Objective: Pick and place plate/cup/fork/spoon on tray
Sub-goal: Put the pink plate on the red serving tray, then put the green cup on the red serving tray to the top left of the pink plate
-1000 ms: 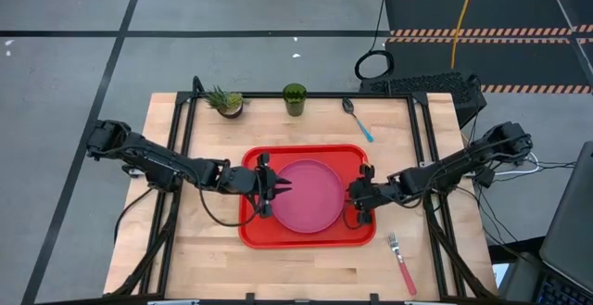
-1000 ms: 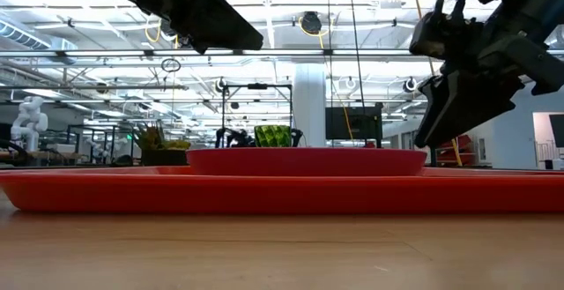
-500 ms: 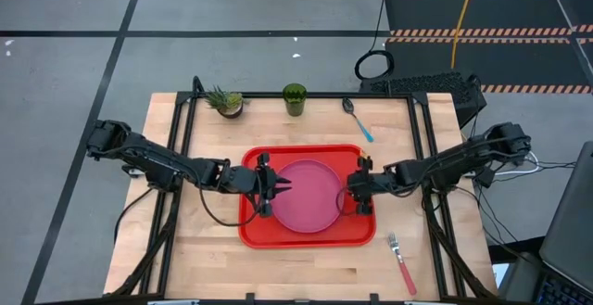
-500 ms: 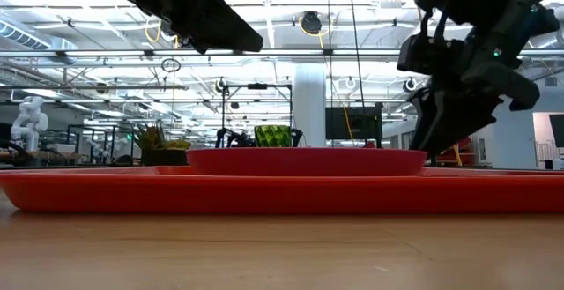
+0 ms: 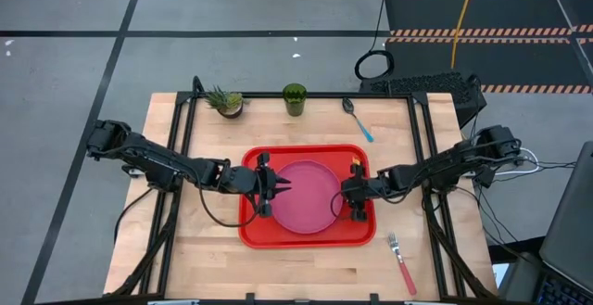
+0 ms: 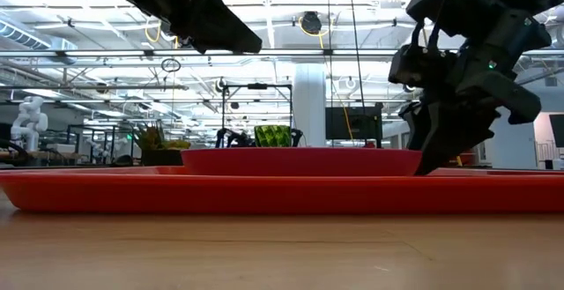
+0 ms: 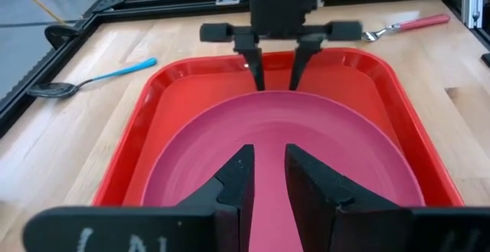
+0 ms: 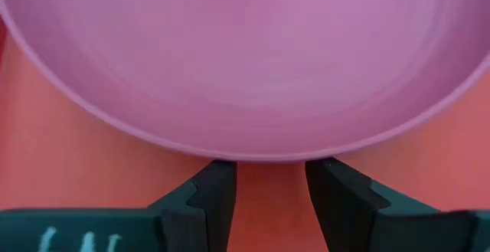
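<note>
The pink plate (image 5: 304, 196) lies flat inside the red tray (image 5: 306, 242). My left gripper (image 5: 278, 186) hovers well above the plate's left part (image 7: 268, 160), its fingers a little apart and empty. My right gripper (image 5: 345, 196) is open and low over the tray floor, at the plate's right rim (image 8: 272, 171). The green cup (image 5: 295, 98) stands at the table's far edge. The blue-handled spoon (image 5: 357, 118) lies to the cup's right. The pink-handled fork (image 5: 402, 259) lies at the near right, off the tray. My right gripper's two open fingertips (image 8: 218, 177) stand against the outer side of the plate's right rim (image 8: 268, 154), both outside the plate. The fingers slant down from the table's right, their tips close to the tray floor (image 6: 423, 162). The plate stays flat on the tray.
A small potted spiky plant (image 5: 225, 102) stands at the far left, beside the cup. Bare tray floor shows right of the plate (image 5: 363, 171). Bare wood lies along the table's near edge (image 5: 278, 273).
My right gripper has gone down and toward the table's left, reaching the plate's right rim. The plate has slid a little toward the table's left on the tray.
</note>
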